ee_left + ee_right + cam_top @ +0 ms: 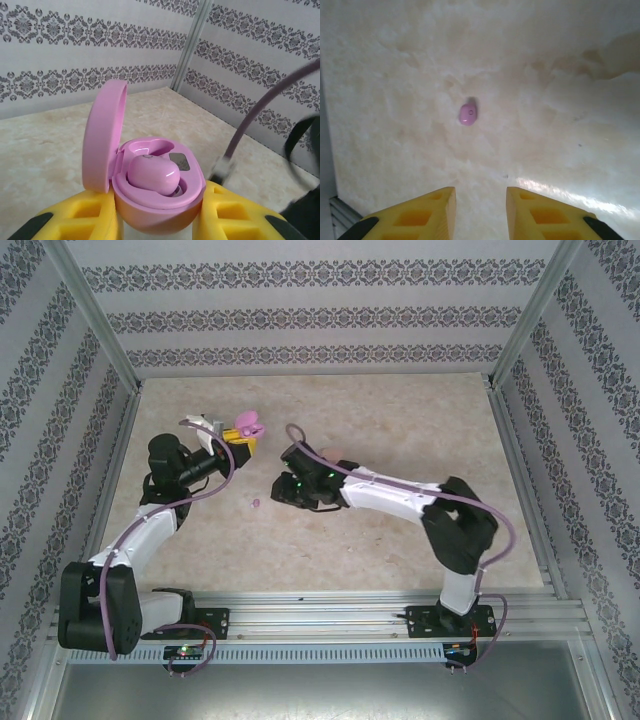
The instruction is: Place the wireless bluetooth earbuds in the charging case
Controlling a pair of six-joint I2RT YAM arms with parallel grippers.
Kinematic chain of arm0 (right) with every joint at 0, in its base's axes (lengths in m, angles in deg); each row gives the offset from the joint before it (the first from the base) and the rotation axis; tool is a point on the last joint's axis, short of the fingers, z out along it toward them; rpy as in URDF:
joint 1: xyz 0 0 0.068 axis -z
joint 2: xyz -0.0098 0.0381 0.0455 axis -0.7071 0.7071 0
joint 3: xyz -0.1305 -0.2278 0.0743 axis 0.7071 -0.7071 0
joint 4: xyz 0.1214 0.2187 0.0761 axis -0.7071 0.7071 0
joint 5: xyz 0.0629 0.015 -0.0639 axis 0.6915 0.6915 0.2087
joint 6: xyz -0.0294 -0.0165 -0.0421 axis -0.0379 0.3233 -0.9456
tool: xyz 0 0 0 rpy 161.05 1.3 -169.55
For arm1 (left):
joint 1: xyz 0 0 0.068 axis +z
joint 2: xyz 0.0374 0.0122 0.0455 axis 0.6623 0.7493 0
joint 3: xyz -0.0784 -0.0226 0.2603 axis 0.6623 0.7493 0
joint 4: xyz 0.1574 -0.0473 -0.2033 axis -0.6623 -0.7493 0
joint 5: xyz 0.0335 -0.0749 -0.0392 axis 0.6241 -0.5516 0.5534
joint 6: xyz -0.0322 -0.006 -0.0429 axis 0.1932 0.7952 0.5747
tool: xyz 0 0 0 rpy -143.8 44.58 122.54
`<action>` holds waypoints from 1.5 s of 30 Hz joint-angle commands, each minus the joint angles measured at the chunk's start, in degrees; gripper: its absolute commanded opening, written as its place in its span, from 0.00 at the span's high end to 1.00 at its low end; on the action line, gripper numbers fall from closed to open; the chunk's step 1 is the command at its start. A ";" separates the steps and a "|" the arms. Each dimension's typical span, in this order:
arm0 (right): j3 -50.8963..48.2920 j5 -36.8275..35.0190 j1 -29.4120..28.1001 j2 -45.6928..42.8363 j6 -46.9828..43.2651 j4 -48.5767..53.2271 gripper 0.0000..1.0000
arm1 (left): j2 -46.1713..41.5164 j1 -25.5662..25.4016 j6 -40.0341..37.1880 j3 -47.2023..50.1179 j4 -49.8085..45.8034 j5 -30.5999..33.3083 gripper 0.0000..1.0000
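— Yellow fingers (pixel 107 220) of the left gripper (pixel 159 222) sit closest, cut off at the lower edge. What do they pinch?
— The pink charging case (pixel 165 200) is clamped between them, with its lid (pixel 102 135) swung upright at 9 o'clock. The case's underside is in frame.
— And inside?
— A seated earbud (pixel 152 175), pink. The grey panel (pixel 179 161) at its 1 o'clock is too blurred to read.
— The right gripper (pixel 480 200)?
— Its fingers are spread apart, holding nothing, above the table (pixel 570 125). A loose earbud (pixel 468 114) lies on the table at 12 o'clock from the gap, clear of both fingers.
— From overhead?
— The loose earbud lies at 6 o'clock from the raised charging case. The right gripper's fingertips are hard to make out there.
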 commanded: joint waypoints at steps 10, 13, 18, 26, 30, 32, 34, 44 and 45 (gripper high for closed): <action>14.40 3.41 -2.85 16.09 2.80 1.69 0.67 | 1.11 1.67 1.30 -0.29 5.45 -2.03 0.83; 15.78 2.78 -2.85 16.92 1.96 2.81 0.67 | 1.20 1.72 1.37 -0.10 5.71 -2.08 0.83; 18.68 0.78 -2.68 18.04 0.10 6.77 0.67 | 1.36 1.73 2.02 0.34 6.91 -2.41 0.83; 21.22 -0.83 -2.68 19.58 -1.03 9.39 0.67 | 1.82 1.72 3.47 0.93 9.39 -3.08 0.82; 23.53 -0.95 -2.61 21.25 -1.75 10.32 0.68 | 1.74 1.72 3.50 0.87 9.36 -3.25 0.83; 24.53 -1.32 -2.61 22.16 -2.20 10.62 0.69 | 1.71 1.72 3.48 0.85 9.43 -3.24 0.82; 25.48 -1.59 -2.63 23.02 -2.47 11.22 0.69 | 1.78 1.72 3.56 0.72 9.52 -3.34 0.83; 29.61 -2.35 -2.51 26.28 -4.13 14.80 0.73 | 1.58 1.75 3.63 0.77 10.14 -3.94 0.82; 29.96 -2.40 -2.50 26.39 -4.17 15.14 0.73 | 1.63 1.72 3.67 0.77 10.14 -4.10 0.82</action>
